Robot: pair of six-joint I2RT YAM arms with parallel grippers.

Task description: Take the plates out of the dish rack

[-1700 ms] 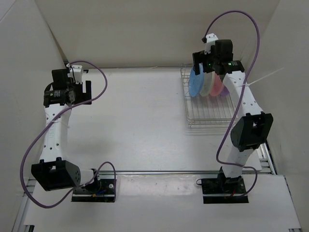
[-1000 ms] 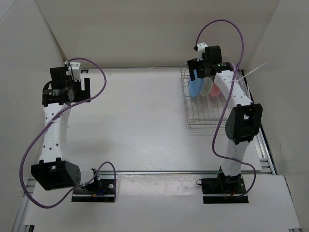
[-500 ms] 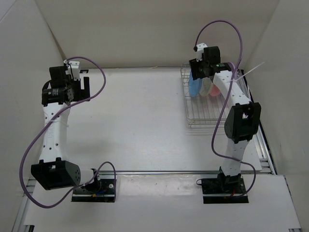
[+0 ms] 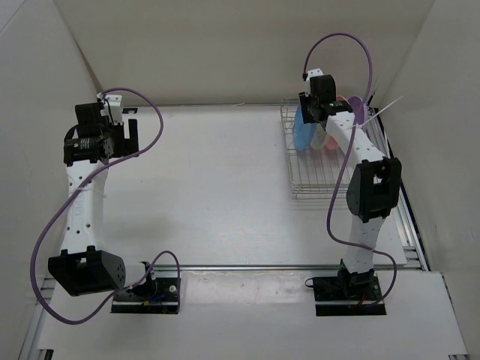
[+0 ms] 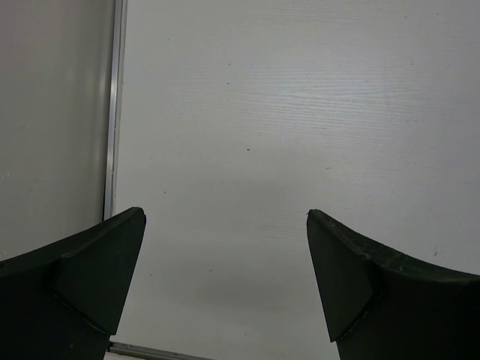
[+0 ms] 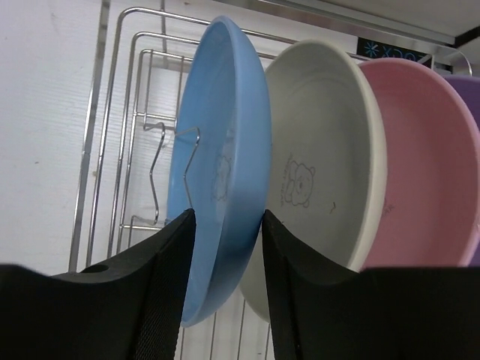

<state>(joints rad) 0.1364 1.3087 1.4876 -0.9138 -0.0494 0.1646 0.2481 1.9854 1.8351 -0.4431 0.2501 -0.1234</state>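
The right fingers (image 6: pixel 161 292), black and ribbed, stand one on each side of the rim of the light blue round plastic plate (image 6: pixel 225 127), close against it. Whether they already press on it cannot be told. That plate stands on edge at the left end of a row in the far part of the silver wire dish rack (image 4: pixel 315 178). Just right of it stand the cream-white plate (image 6: pixel 322 172) with a small bear print in its hollow, the pink plate (image 6: pixel 427 165), and a purple plate (image 6: pixel 469 94) that shows only as a sliver at the edge of the wrist view. All four lean the same way, their hollows facing left. The near part of the rack is bare bars. White walls stand close behind the rack and to its right, and left of it the white bench (image 5: pixel 300 112) lies open. The left fingers (image 5: pixel 82 277), well apart from the rack across that bench, are spread wide over bare surface. The plates' lower rims are hidden behind the right fingers, and from above the right arm covers much of the row.
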